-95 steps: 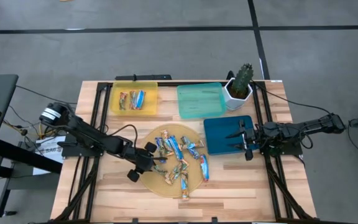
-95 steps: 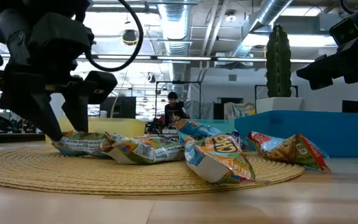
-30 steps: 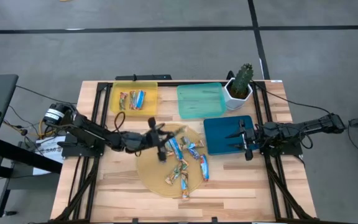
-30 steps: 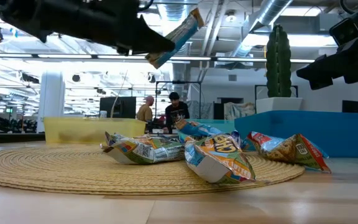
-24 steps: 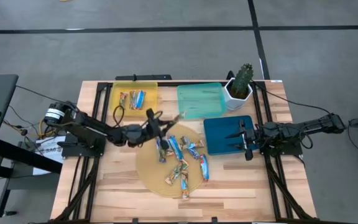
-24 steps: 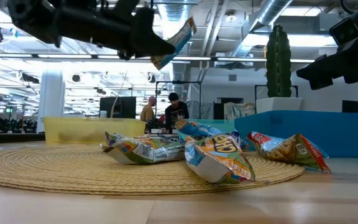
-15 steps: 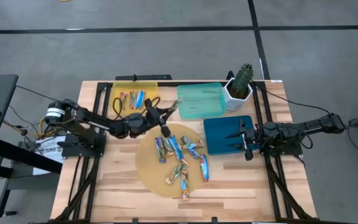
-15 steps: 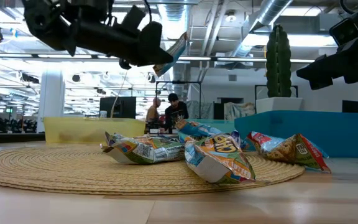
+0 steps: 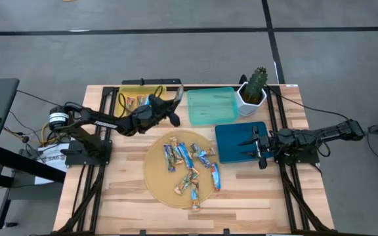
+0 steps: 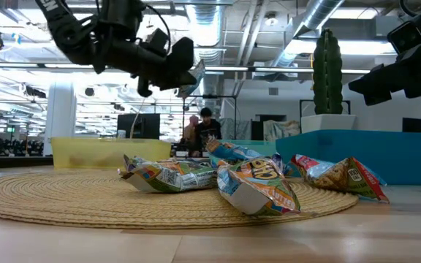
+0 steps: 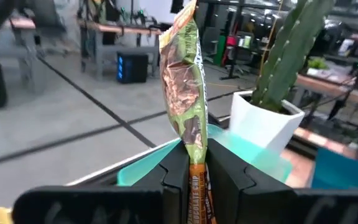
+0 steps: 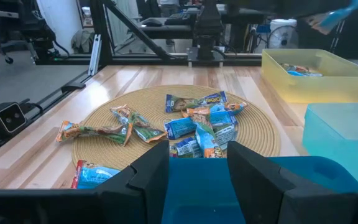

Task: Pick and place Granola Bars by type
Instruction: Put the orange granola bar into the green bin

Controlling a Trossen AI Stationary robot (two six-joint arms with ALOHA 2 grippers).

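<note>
My left gripper (image 9: 173, 110) hangs high above the table, between the yellow tray (image 9: 125, 110) and the teal tray (image 9: 210, 106). It is shut on a brown-and-green granola bar (image 11: 184, 93), which also shows in the low view (image 10: 194, 76). Several blue-and-white and orange bars (image 9: 190, 167) lie loose on the round woven mat (image 9: 155, 177). A few more bars (image 9: 132, 101) lie in the yellow tray, partly hidden by the left arm. My right gripper (image 12: 197, 180) stands open over the blue tray (image 9: 236, 152) with nothing between its fingers. My left gripper pinches one end of the bar's wrapper (image 11: 196, 177) between its two fingers (image 11: 176, 169). The rest of the bar sticks out past the fingertips, in line with them. The fingers point roughly level toward the table's far right. The bar is lifted clear of everything.
A cactus in a white pot (image 9: 253, 92) stands at the far right, next to the teal tray. Black frame rails run along both sides of the wooden table (image 9: 110, 203). Beyond the table, a person (image 10: 207, 131) shows in the low view.
My left gripper, still shut on the bar, has swung from above the mat's far left part toward the table's far edge. It now hangs between the yellow and teal trays. The bar has stayed lifted clear throughout.
</note>
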